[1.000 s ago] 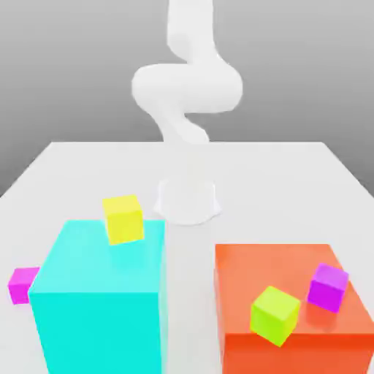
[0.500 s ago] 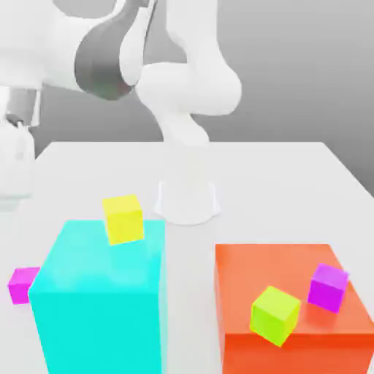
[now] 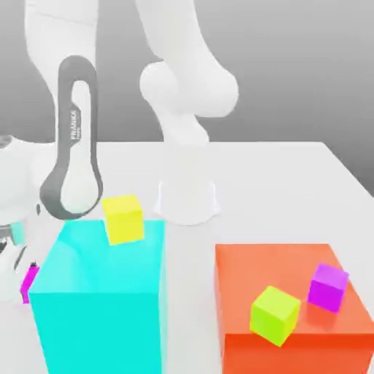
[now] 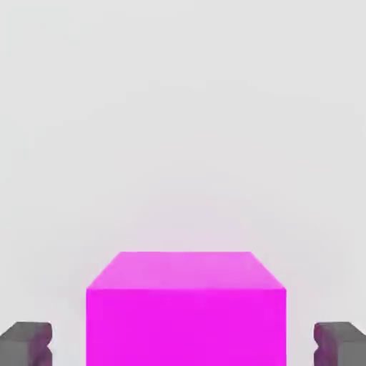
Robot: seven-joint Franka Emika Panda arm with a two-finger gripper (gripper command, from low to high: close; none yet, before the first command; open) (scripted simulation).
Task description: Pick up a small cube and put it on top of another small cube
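- the pink cube [image 4: 186, 325] sits on the white table [image 3: 256, 172], beside the big cyan block [image 3: 98, 329], towards the exterior view's left.
- the gripper [image 4: 183, 346] is down at the cube and open wide, with one finger on either side and a gap between each finger and the cube's sides; it has hold of nothing.
- the relation that counts: in the hand view the cube lies between the two fingers, about midway, its side faces square to the way they would close. no long axis shows, so either pair of sides should suit a grip.
- the next move, as i judge it, is to close evenly on those sides, then lift straight up; a sideways drift could knock the cyan block.
- the job looks to be at its first grasp, with the stacking to come.
- the yellow cube [image 3: 123, 220] on the cyan block, and the green-yellow cube [image 3: 275, 315] and purple cube [image 3: 328, 287] on the orange block [image 3: 292, 356], could each be the base; i cannot tell which.
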